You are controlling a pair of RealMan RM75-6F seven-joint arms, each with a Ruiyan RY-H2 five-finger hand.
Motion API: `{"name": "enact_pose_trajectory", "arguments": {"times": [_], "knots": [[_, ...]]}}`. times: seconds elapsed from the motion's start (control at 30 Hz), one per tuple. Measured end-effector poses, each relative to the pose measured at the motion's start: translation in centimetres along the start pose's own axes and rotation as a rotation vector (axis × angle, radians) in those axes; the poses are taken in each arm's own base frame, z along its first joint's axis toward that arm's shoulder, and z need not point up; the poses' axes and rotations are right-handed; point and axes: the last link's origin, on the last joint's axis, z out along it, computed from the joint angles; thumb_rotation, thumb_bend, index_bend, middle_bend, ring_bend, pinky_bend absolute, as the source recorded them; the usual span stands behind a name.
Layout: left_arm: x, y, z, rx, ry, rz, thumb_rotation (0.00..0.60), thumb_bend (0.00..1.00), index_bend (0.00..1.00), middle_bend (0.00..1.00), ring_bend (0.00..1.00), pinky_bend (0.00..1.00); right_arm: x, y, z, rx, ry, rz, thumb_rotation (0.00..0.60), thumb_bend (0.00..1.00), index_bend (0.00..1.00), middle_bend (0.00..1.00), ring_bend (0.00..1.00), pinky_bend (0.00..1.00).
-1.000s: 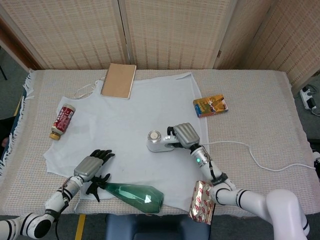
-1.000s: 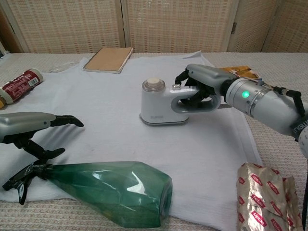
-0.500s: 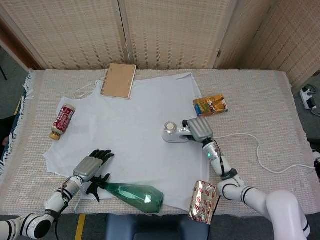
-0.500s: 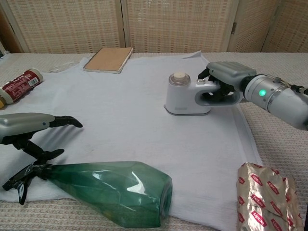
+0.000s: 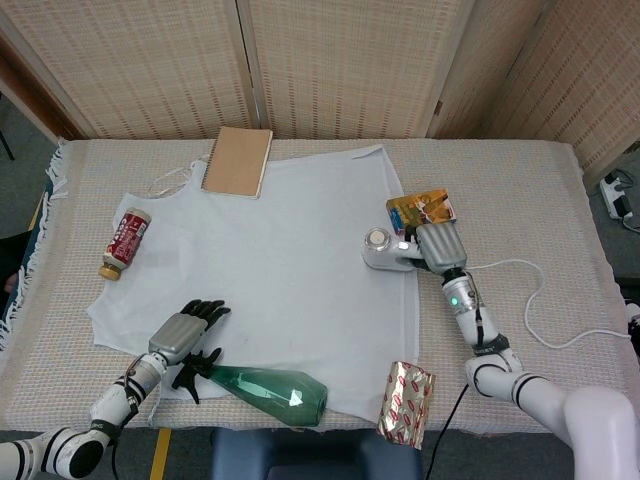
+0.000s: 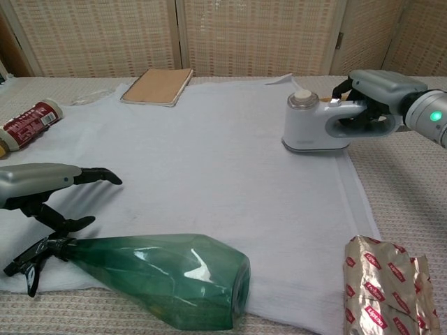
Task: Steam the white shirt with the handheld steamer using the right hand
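The white shirt point(image 5: 270, 240) point(image 6: 209, 167) lies spread flat on the table. A white handheld steamer point(image 5: 385, 250) point(image 6: 314, 128) stands on the shirt close to its right edge. My right hand point(image 5: 438, 246) point(image 6: 374, 98) grips the steamer's handle, and a white cord point(image 5: 530, 305) trails off to the right. My left hand point(image 5: 182, 336) point(image 6: 42, 185) rests on the shirt's near left corner with its fingers apart, holding nothing, just above the neck of a green bottle point(image 5: 262, 388) point(image 6: 157, 276).
A brown notebook point(image 5: 238, 161) point(image 6: 159, 86) lies on the shirt's far edge. A red sauce bottle point(image 5: 124, 241) point(image 6: 26, 123) lies at the left. An orange snack box point(image 5: 420, 210) sits just behind the steamer. A foil packet point(image 5: 405, 403) point(image 6: 387, 283) lies at the near right.
My right hand has slid the steamer rightward and away across the shirt, from the middle to its right edge. The left hand has stayed still.
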Motion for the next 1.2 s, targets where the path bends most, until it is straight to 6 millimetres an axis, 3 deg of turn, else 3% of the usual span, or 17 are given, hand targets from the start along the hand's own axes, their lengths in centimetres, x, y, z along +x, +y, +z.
{"name": "enact_pose_trajectory", "arguments": {"times": [0.1,0.27,0.53,0.63,0.8,1.2], "knots": [[0.0,0.1,0.1,-0.001,0.002,-0.003,0.386,0.48,0.12,0.06,0.00,0.00,0.4,-1.5,-0.5,0.046,0.006,0.057,0.600,0.98,0.80,0.80,0.84,0.98],[0.0,0.2,0.2,-0.003,0.003,-0.003,0.385,0.48,0.12,0.05,0.00,0.00,0.0,-5.7,-1.5,0.168,-0.021,0.134,0.600,0.98,0.80,0.80,0.84,0.98],[-0.2,0.1,0.2,0.002,-0.001,0.000,0.382,0.48,0.12,0.05,0.00,0.00,-3.1,-12.3,-2.2,0.307,-0.097,0.176,0.600,0.98,0.80,0.80,0.84,0.98],[-0.2,0.1,0.2,0.004,-0.002,-0.004,0.387,0.47,0.12,0.06,0.00,0.00,-4.3,-13.6,-2.8,0.346,-0.127,0.158,0.600,0.98,0.80,0.80,0.84,0.98],[-0.2,0.1,0.2,0.004,-0.003,0.001,0.392,0.48,0.12,0.05,0.00,0.00,-4.9,-13.0,-3.8,0.377,-0.139,0.083,0.600,0.98,0.80,0.80,0.84,0.98],[-0.5,0.4,0.4,0.001,-0.004,0.009,0.385,0.48,0.12,0.05,0.00,0.00,-3.2,-7.8,-5.0,0.319,-0.119,-0.067,0.600,0.98,0.80,0.80,0.84,0.98]]}}
